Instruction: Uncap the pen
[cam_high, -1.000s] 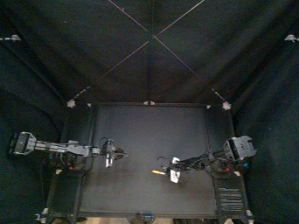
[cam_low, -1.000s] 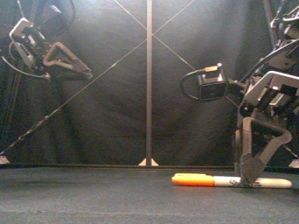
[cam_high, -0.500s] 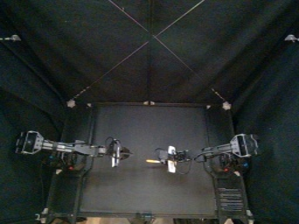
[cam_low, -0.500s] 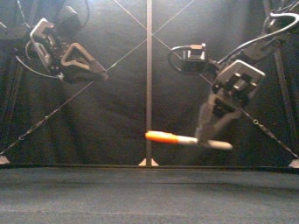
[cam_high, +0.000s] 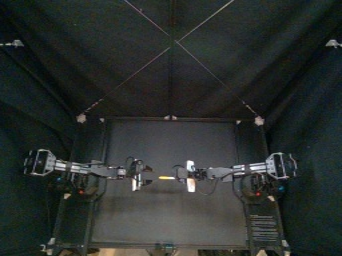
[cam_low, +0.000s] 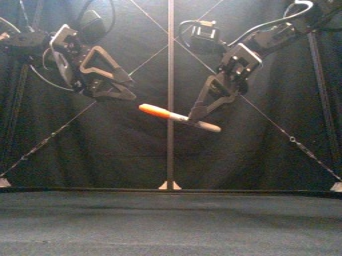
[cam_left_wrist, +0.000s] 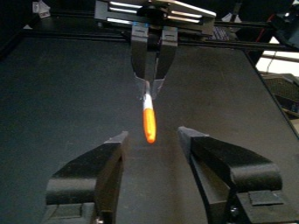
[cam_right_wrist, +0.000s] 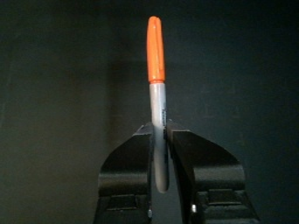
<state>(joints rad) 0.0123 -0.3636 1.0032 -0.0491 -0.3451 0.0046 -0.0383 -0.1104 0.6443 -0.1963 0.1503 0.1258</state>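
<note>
A marker pen with an orange cap (cam_low: 160, 112) and a pale barrel (cam_low: 201, 124) hangs in the air above the table's middle, tilted slightly. My right gripper (cam_low: 211, 122) is shut on the barrel, with the cap pointing left toward the other arm. From the right wrist, the cap (cam_right_wrist: 155, 48) sticks out past the closed gripper (cam_right_wrist: 158, 133). My left gripper (cam_low: 123, 90) stands open just left of the cap. In the left wrist view the cap (cam_left_wrist: 149, 122) lies ahead of the spread left gripper (cam_left_wrist: 152, 136), apart from both jaws. From above, the pen (cam_high: 166, 179) stops short of the left gripper.
The black table (cam_high: 167, 215) lies well below both arms. Black curtains close in the back and sides.
My right gripper has lifted the pen off the table and carried it up and toward the middle. The left gripper has swung in toward the cap.
</note>
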